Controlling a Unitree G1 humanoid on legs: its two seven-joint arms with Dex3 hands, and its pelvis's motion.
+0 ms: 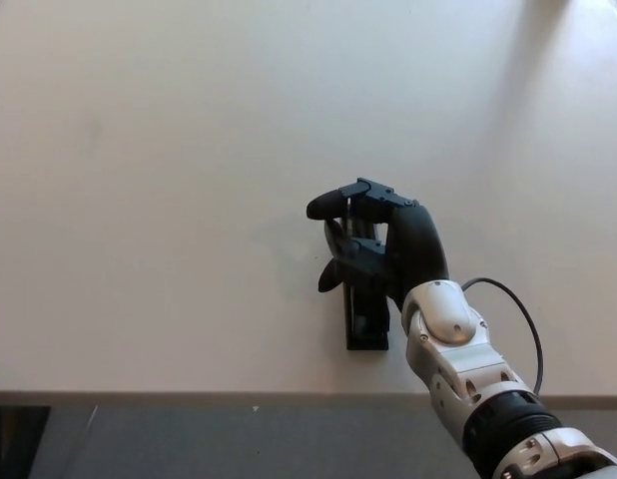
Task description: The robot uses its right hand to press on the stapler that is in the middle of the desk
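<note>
- Stapler (367, 321): black, lying close to the desk (169, 200) near edge; bare surface all around.
- Right hand (383, 249): over the stapler's far end, fingers curled and apart, grasping nothing.

1. I can read no text, label, brand, number or sign anywhere in my head view.
2. The stapler (366, 317) is plain black from here; a small pale mark near its near end is too small for me to make out.
3. The right hand (383, 249) and the silver forearm casing behind it carry no lettering that I can see.
4. The desk (169, 200) surface is unmarked.
</note>
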